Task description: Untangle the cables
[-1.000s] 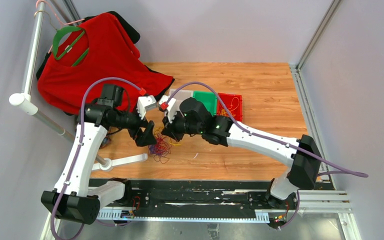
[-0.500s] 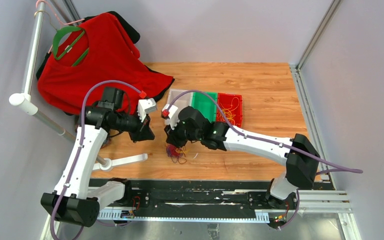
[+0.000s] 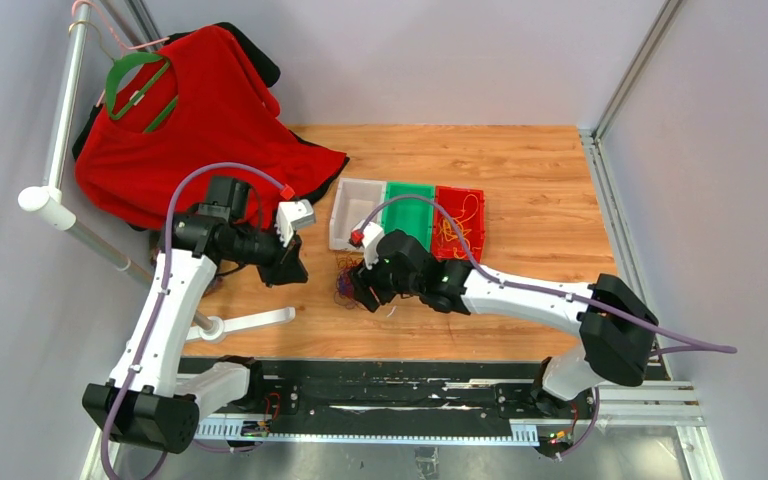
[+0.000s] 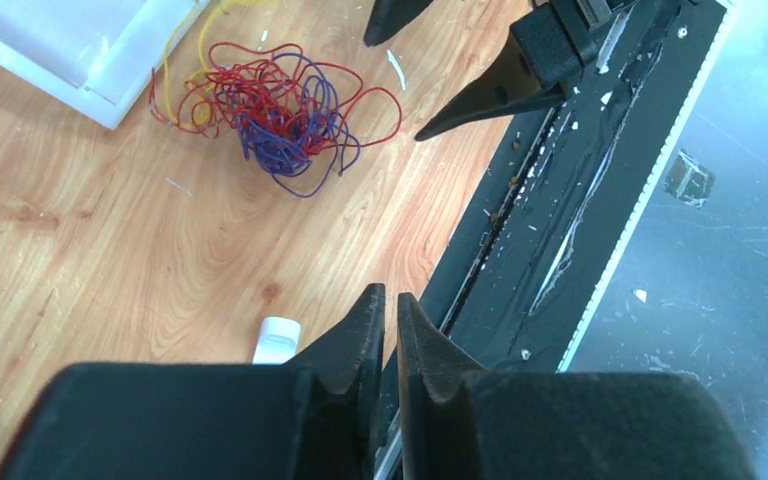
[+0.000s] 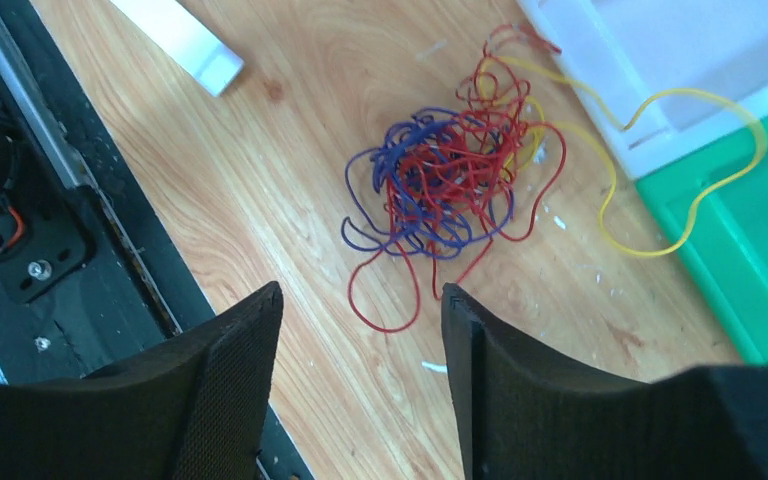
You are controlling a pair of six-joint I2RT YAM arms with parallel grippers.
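A light wooden tabletop (image 3: 540,170) sits inside pale grey walls, with a red T-shirt (image 3: 210,110) on a green hanger draped at its 10 o'clock corner and three shallow plastic trays in a row near the middle: translucent white (image 3: 355,195), green (image 3: 412,197) and red (image 3: 463,205). The tangle of thin, curly red, purple and yellow cables (image 3: 345,290) lies on the bare wood at 6 o'clock from the white tray, knotted into one tight ball. One yellow strand (image 5: 682,93) loops out of it across the rims of the white and green trays. A few yellowish wires (image 3: 450,228) rest in the red tray (perhaps ones already sorted), but the main knot looks untouched, so most of the work seems left to do. The right gripper (image 5: 360,290) hangs just above the ball's 3 o'clock edge, wrist pitched down, its fingers spread wide and holding nothing, its forearm stretched in low from 4 o'clock. The left gripper (image 4: 390,295) hovers well apart at 9 o'clock from the ball, elbow raised. Its fingers are pressed almost together with only a sliver between them, and nothing is caught there.
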